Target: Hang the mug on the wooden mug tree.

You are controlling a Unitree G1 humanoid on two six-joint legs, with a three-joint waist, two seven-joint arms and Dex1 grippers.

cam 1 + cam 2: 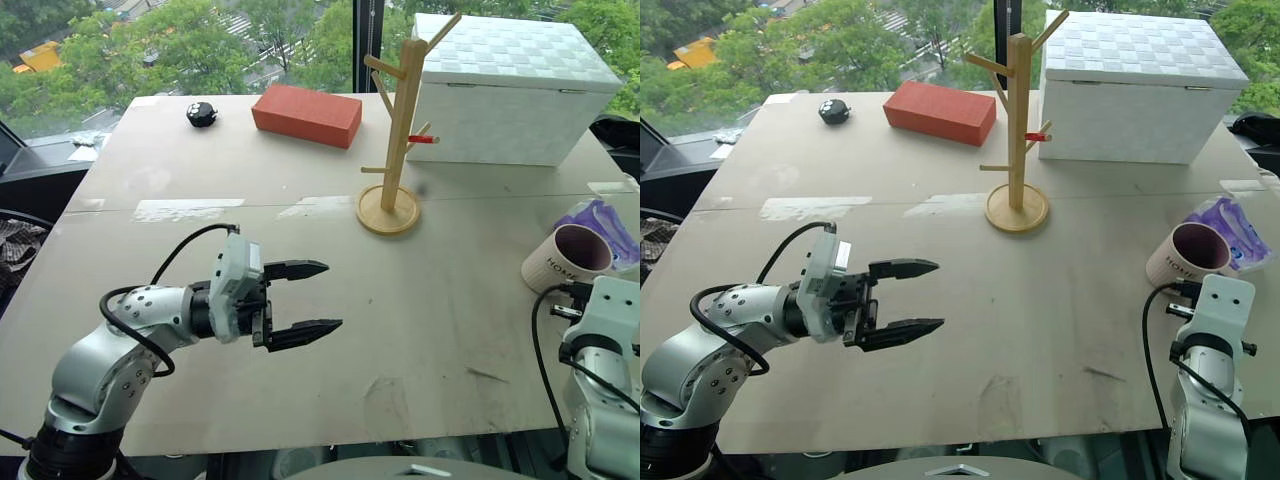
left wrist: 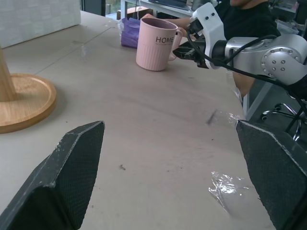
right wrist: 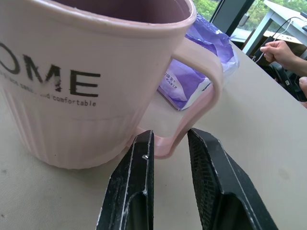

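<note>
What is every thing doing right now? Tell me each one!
Mug: upright on the table, handle between the right gripper's fingers.
Mug tree: upright, a small red item on one peg.
White box: lid shut.
Left gripper: open, holding nothing.
Right gripper: fingers close around the mug's handle.

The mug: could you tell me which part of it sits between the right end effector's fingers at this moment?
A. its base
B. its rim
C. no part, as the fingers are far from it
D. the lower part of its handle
D: in the right wrist view the two black fingers flank the bottom of the handle of the mug, which stands upright on the table.
</note>
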